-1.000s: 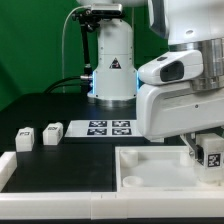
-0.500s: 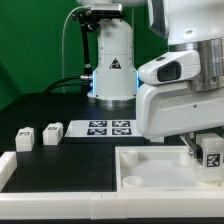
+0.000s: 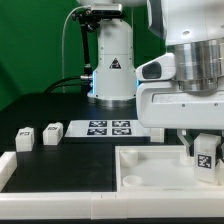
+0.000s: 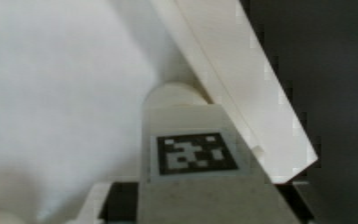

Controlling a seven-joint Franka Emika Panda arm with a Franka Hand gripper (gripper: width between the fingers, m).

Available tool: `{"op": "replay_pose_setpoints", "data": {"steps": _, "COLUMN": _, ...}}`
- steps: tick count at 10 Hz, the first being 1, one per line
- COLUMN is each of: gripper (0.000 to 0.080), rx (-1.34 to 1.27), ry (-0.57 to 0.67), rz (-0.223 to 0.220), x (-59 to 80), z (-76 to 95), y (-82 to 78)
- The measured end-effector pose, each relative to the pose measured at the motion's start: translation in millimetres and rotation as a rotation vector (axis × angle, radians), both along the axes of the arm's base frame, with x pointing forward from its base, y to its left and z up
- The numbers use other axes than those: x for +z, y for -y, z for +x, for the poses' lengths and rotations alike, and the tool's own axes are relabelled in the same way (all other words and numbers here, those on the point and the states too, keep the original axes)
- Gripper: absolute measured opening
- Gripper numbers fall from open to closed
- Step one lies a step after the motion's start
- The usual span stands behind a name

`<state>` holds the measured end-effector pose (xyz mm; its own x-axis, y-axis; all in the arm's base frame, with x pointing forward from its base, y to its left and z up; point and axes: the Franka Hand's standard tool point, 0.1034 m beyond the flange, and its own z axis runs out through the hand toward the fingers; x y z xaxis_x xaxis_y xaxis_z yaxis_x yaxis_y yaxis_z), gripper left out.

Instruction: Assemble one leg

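My gripper (image 3: 206,160) is shut on a white leg (image 3: 207,152) with a black-and-white tag and holds it upright over the right side of the large white tray-like tabletop (image 3: 150,170). In the wrist view the leg (image 4: 197,150) stands between my fingers, its rounded end close to the tabletop's raised rim (image 4: 238,80). Two more legs (image 3: 26,136) (image 3: 52,131) stand at the exterior view's left on the black table.
The marker board (image 3: 108,127) lies behind the tabletop. A white bar-shaped piece (image 3: 8,165) lies at the front left. The arm's base (image 3: 112,60) stands at the back. The arm's bulk hides the tabletop's right rear part.
The arm's wrist has turned and shifted slightly; the held leg sits a little to the left. The loose legs have not moved.
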<state>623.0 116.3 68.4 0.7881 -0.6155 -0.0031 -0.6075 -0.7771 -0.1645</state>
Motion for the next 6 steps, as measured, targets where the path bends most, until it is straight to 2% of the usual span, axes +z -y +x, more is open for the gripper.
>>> {"op": "replay_pose_setpoints", "data": {"steps": 5, "gripper": 0.0293, "rx": -0.623, "ry": -0.094, "rz": 0.092, "x": -0.9, "z": -0.9, "y": -2.4}}
{"op": "replay_pose_setpoints", "data": {"steps": 6, "gripper": 0.0293, "rx": -0.574, "ry": -0.087, "rz": 0.088, "x": -0.9, "z": -0.9, "y": -2.3}}
